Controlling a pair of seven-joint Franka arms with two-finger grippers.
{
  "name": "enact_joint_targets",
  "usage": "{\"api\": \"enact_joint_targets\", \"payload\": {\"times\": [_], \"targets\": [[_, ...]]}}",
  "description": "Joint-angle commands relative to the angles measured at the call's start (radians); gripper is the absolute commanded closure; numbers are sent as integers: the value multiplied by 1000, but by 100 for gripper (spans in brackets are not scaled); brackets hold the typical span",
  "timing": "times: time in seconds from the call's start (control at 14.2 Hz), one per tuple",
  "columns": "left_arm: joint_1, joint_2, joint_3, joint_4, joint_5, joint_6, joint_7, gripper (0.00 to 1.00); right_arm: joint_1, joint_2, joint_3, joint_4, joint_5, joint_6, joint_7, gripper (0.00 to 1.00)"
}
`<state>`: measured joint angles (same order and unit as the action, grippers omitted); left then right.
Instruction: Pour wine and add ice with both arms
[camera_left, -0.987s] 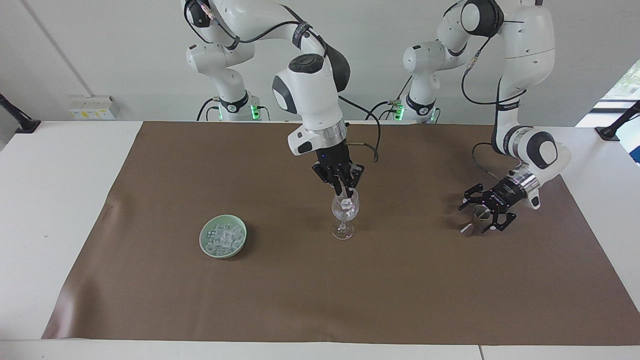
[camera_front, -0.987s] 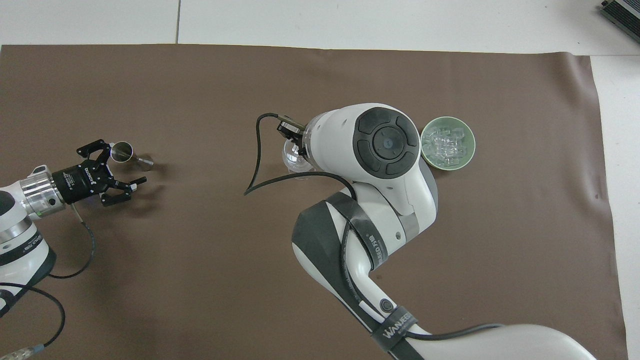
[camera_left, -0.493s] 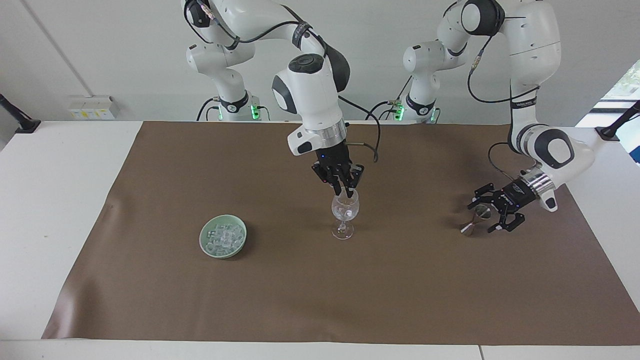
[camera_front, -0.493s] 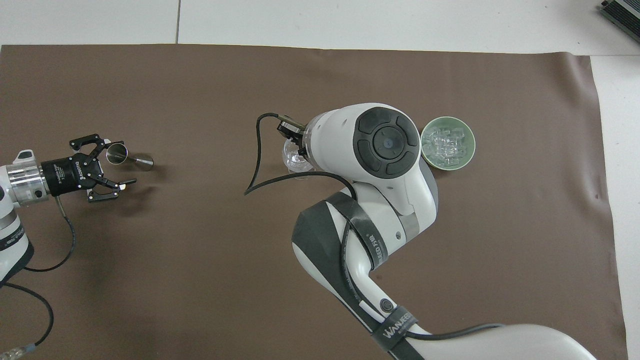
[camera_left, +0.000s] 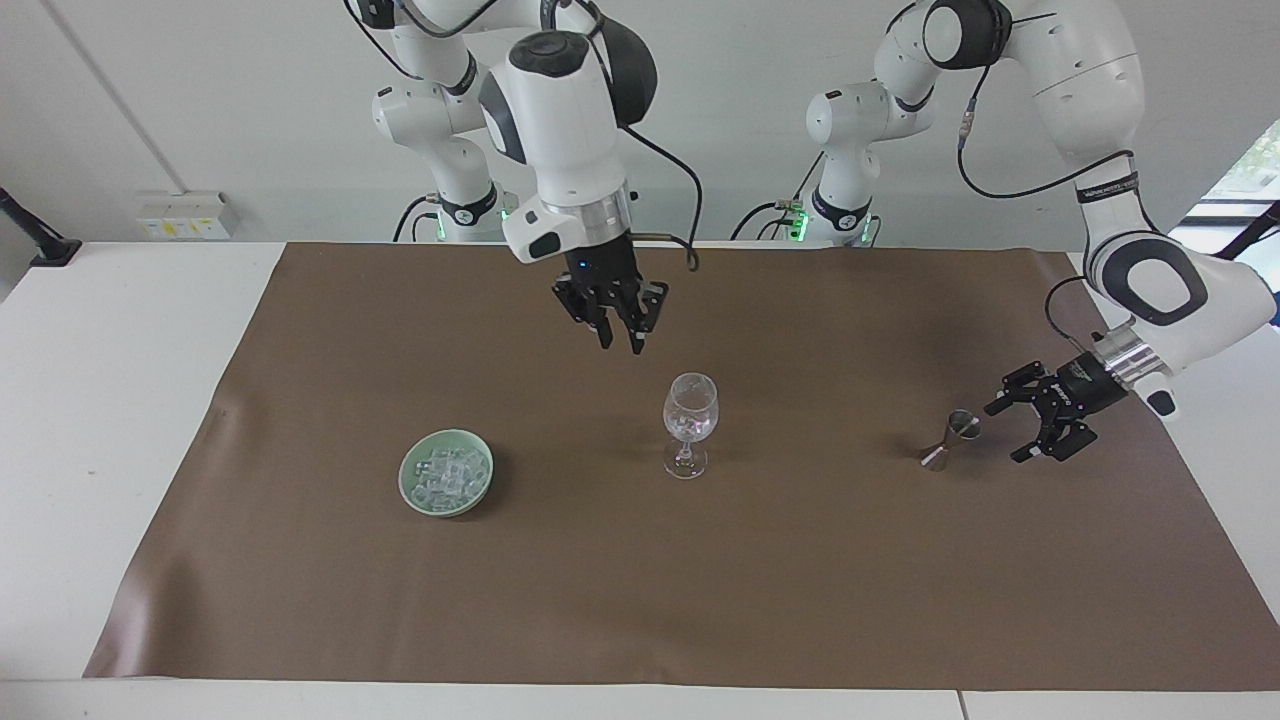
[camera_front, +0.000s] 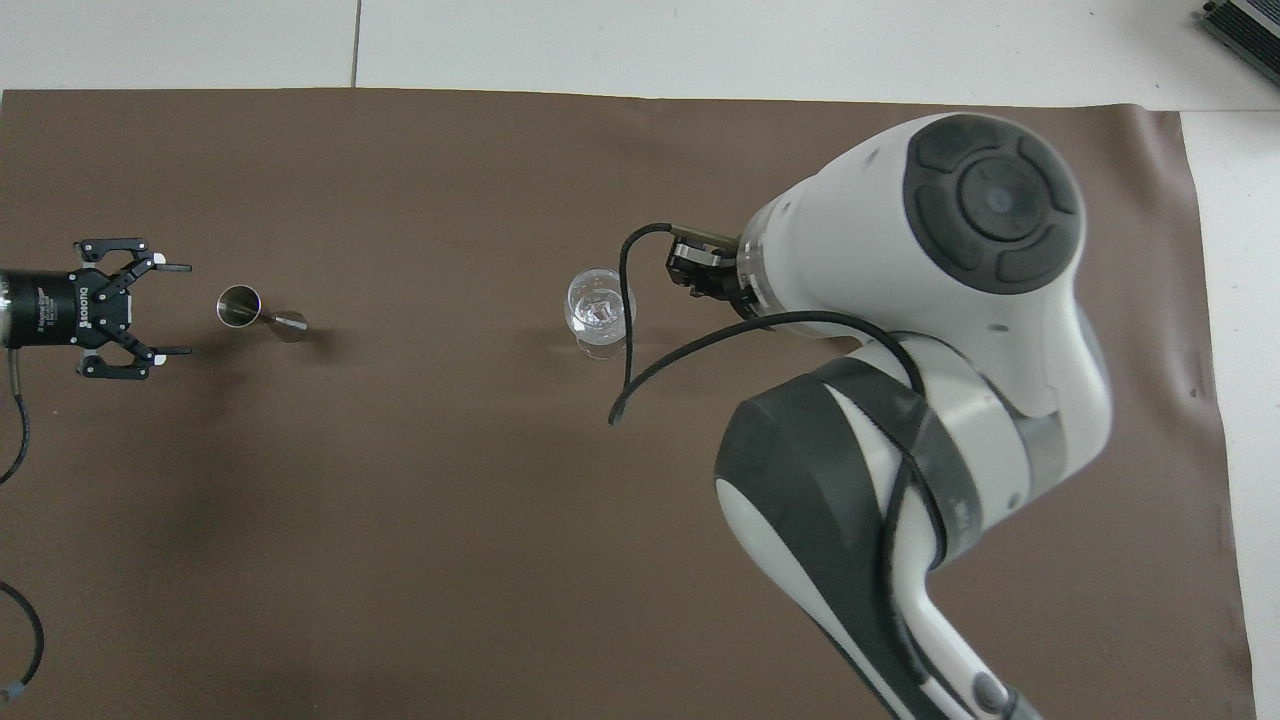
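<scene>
Wine glass (camera_left: 690, 425): upright on the brown mat (camera_left: 640, 600) near the table's middle, stem vertical, mouth facing up; a few clear cubes lie in its bowl.
Ice (camera_left: 446, 477): heaped in a pale green dish (camera_left: 408, 482), which sits on the mat toward the right arm's end of the table, about level with the glass; no single long axis to the heap.
Jigger (camera_left: 950, 439): metal, hourglass-shaped, upright, with its open cup facing up and its other end resting on the mat; long axis vertical.
Left gripper (camera_left: 1040, 425): low over the mat at the left arm's end, just beside the jigger but apart from it; fingers spread wide, holding nothing, pointing toward the jigger.
Right gripper (camera_left: 622, 340): in the air above the mat, pointing down, over bare mat between glass and dish rather than over the glass; its fingers are parted; nothing seen in them.
</scene>
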<state>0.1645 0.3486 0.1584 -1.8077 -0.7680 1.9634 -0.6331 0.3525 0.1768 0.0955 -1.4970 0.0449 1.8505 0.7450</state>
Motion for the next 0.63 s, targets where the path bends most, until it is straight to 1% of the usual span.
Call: {"api": "enact_joint_targets", "payload": {"times": [0.0, 0.07, 0.21, 0.28, 0.35, 0.42, 0.49, 0.56], "targets": [[-6, -23, -17, 66, 113, -30, 48, 0, -116, -117, 10, -45, 9, -149, -209, 38], [-8, -32, -34, 97, 152, -31, 70, 0, -163, -152, 10, -54, 15, -204, -281, 35], [-16, -65, -69, 143, 237, -37, 76, 0, -255, -224, 10, -95, 16, -311, -450, 31], [-26, -75, -75, 160, 271, -46, 78, 0, -304, -267, 9, -141, 16, -327, -532, 31], [-43, -89, -74, 169, 292, -57, 93, 0, -343, -310, 9, -191, 16, -327, -589, 28], [-52, -111, -76, 169, 308, -60, 136, 0, -371, -348, 7, -237, 16, -326, -623, 27], [-56, -132, -76, 169, 317, -70, 185, 0, -401, -371, 6, -268, 16, -321, -666, 26], [-59, -155, -76, 171, 332, -87, 238, 0, -444, -375, 6, -278, 16, -320, -746, 26]]}}
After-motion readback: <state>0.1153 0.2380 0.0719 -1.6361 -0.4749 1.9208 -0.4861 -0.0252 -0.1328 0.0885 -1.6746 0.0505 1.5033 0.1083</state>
